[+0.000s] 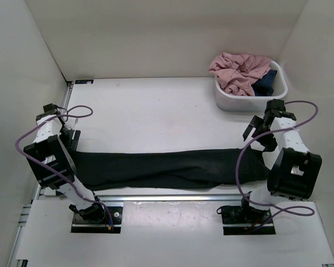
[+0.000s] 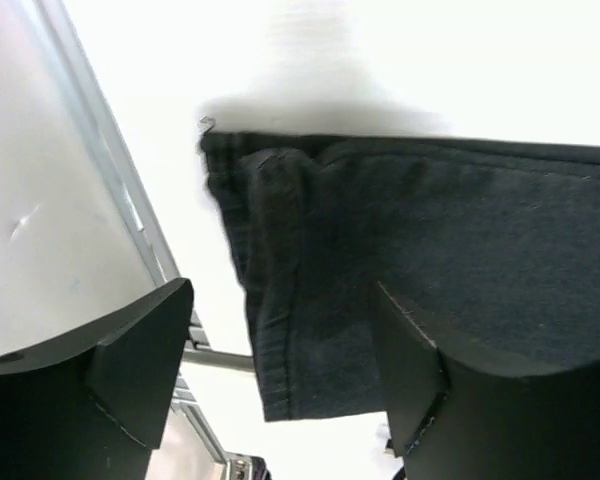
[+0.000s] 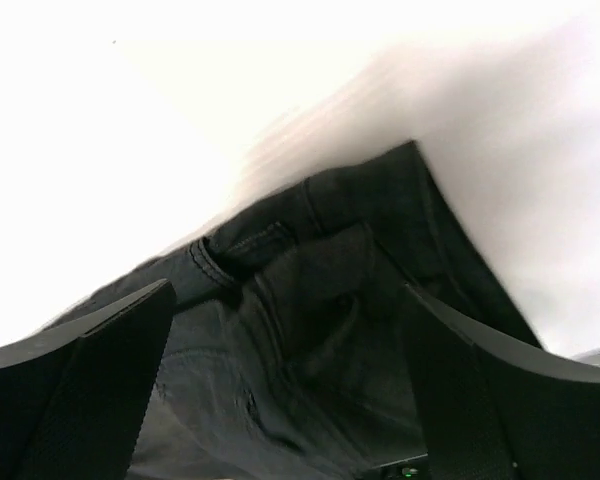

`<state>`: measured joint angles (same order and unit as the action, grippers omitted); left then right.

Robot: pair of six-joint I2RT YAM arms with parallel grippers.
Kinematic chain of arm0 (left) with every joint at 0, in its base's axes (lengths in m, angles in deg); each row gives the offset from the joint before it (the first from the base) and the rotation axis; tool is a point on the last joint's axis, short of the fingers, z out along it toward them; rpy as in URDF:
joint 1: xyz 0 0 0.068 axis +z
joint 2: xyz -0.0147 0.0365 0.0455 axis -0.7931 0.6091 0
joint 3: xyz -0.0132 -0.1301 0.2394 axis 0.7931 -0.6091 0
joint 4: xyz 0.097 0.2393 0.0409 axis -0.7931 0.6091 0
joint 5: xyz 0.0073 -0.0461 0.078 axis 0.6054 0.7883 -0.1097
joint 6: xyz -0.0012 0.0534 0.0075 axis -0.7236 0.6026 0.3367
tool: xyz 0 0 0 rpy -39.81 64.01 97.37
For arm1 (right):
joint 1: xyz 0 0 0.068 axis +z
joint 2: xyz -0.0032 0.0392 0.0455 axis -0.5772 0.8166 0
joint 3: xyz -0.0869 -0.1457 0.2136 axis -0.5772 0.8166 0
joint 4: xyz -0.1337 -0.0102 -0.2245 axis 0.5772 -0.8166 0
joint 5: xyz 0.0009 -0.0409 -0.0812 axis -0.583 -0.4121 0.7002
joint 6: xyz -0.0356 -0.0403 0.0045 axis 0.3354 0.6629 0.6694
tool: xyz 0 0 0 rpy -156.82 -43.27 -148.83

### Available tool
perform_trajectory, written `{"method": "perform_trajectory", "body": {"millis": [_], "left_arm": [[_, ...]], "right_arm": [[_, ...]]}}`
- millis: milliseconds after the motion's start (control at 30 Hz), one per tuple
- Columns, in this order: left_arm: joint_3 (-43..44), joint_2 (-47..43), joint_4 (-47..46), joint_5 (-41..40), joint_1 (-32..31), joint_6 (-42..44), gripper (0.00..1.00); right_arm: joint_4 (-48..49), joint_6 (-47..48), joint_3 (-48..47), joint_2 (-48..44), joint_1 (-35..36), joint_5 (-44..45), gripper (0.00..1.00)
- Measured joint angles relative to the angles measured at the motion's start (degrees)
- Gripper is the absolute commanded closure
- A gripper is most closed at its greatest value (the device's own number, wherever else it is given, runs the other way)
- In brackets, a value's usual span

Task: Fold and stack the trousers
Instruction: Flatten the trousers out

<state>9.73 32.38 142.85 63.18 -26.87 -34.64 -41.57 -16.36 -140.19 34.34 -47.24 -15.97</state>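
The trousers (image 1: 167, 169) are lying stretched left to right along the near side of the worktop (image 1: 156, 105). The left claw (image 2: 280, 320) is hovering, spread wide, over their left end, the right claw (image 3: 285, 300) likewise over their right end, neither gripping anything

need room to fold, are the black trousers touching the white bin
Apart. The top external view shows the trousers along the near edge, with bare table between them and the bin.

free: table (image 1: 156, 111) beyond trousers (image 1: 167, 169) | obstacle: basket (image 1: 239, 103), far-right corner
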Motion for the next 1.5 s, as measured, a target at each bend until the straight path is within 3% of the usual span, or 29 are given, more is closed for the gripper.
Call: {"method": "perform_trajectory", "body": {"millis": [200,367,400,467,500,533,567,600,633,667,733,800,833,867,967,1000,1033,1067,1133,1167,1333,1433,1500], "left_arm": [[-7.10,-2.64,-2.49,-2.56,1.68,1.01,0.11],[-12.59,0.70,-3.43,-3.48,2.08,0.96,0.13],[-12.81,1.68,-3.50,-4.00,2.05,0.94,0.17],[-12.63,2.27,-3.13,-4.07,1.90,0.76,0.47],[-12.48,2.84,-2.64,-3.45,1.84,0.85,0.60],[-11.96,3.67,-1.79,-2.91,1.70,0.61,0.73],[-10.99,4.81,-0.59,-2.16,1.57,0.33,0.84],[-9.86,6.03,0.81,-1.46,1.40,0.00,0.86],[-8.59,7.26,2.08,-1.42,1.25,-0.11,0.86],[-7.08,8.63,3.26,-1.36,1.25,-0.37,0.86],[-4.00,11.10,5.03,-1.29,1.01,-1.05,0.86],[0.15,13.68,5.99,-0.83,0.35,-1.86,0.86],[2.40,14.86,6.08,-0.42,-0.07,-2.34,0.86],[5.01,16.09,5.92,0.13,-0.61,-2.75,0.74],[12.85,19.74,3.30,1.01,-2.75,-3.48,0.51],[14.73,20.48,2.38,1.05,-3.23,-3.52,0.28],[16.37,21.11,1.05,0.96,-3.52,-3.32,0.20],[17.31,21.27,-0.26,0.61,-3.58,-3.52,0.15],[17.84,20.55,-2.21,0.37,-2.84,-3.89,0.04],[17.81,19.78,-2.43,0.44,-2.14,-3.96,0.04],[14.95,11.54,-3.50,2.16,3.13,-4.59,0.10],[12.66,5.75,-4.66,3.10,5.92,-5.03,0.29],[11.15,3.82,-5.35,3.82,6.38,-5.16,0.34]], "right_arm": [[-2.86,-1.14,2.03,-11.21,0.66,5.11,0.01],[-2.51,-4.00,12.26,-13.14,0.63,3.52,0.01],[-2.40,-4.76,14.88,-12.74,0.63,2.97,0.01],[-1.53,-6.19,18.75,-10.95,0.63,1.84,0.05],[-1.03,-7.02,19.43,-9.44,0.55,1.01,0.10],[-0.37,-7.50,19.45,-7.78,0.42,0.50,0.29],[0.31,-7.91,19.17,-6.34,0.37,0.35,0.41],[0.39,-8.46,18.58,-5.14,0.22,-0.13,0.53],[0.35,-9.01,17.94,-4.11,0.02,-0.96,0.75],[0.15,-9.62,17.18,-3.02,-0.02,-1.79,0.84],[-0.68,-11.13,15.02,-0.81,0.02,-3.10,0.96],[-1.01,-12.24,12.22,1.53,0.13,-4.13,1.00],[-0.92,-12.76,10.60,2.89,0.22,-4.79,1.00],[-0.79,-13.29,8.87,4.22,0.39,-5.46,0.98],[0.35,-14.10,3.96,7.45,0.76,-7.19,0.89],[1.14,-14.45,2.71,8.11,0.76,-7.67,0.85],[1.81,-14.60,1.70,8.50,0.70,-7.91,0.79],[2.58,-14.67,1.07,8.63,0.63,-7.87,0.50],[3.91,-14.82,0.72,8.41,0.28,-8.02,0.36],[4.09,-14.51,0.72,8.13,0.04,-8.15,0.32],[2.86,-12.20,0.72,5.27,-0.26,-7.87,0.31],[1.40,-10.78,0.72,2.12,-0.48,-7.61,0.31],[0.33,-9.84,0.68,0.09,-0.94,-7.56,0.31]]}}
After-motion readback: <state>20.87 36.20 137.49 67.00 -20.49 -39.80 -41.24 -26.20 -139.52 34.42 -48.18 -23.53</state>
